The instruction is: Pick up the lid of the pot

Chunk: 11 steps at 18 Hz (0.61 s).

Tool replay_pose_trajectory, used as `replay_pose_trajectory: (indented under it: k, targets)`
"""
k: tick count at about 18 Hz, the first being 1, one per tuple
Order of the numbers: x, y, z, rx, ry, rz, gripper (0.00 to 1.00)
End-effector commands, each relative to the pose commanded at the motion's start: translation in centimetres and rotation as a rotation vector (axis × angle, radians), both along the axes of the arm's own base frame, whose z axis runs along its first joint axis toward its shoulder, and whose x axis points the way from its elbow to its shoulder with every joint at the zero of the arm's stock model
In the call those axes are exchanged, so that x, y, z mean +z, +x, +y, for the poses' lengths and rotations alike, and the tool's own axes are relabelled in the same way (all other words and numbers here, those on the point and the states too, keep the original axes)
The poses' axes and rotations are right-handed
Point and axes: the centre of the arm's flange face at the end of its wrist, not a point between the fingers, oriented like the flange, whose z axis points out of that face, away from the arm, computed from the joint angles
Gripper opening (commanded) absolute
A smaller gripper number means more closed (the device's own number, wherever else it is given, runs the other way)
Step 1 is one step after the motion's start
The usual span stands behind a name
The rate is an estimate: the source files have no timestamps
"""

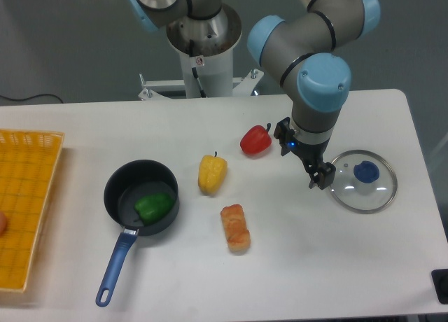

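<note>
The white table (168,280) runs under everything, pan included, and is cut off by the frame. My arm (323,77) comes in above and right of the pan (131,180), as the camera sees it, its upper end out of view. Left of the pan sits an orange crate (28,196), cropped by the picture's edge, so I can't make out all it holds. The pan itself points its blue handle toward the camera.

My claw (304,168) hangs right of the pan, its two fingers spread open. The pot lid (358,200) lies farther right of the pan, on the table, clear enough to see through. One finger overlaps its near-left edge in this view; whether I touch it, I cannot tell.

Just right of the pan is a yellow piece, then a lumpy brown one and, farther off, a red one (256,141). A green piece (155,208) rests inside the pan, partly in shadow. Smallest is the lid's blue knob (366,171).
</note>
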Motion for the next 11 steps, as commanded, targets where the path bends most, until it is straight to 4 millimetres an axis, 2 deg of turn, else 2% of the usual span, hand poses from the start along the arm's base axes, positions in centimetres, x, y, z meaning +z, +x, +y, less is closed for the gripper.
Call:
replay_pose_trajectory:
  k: [11]
  targets:
    - [-0.38,-0.19,0.23,-0.002,0.009,-0.007,1.0]
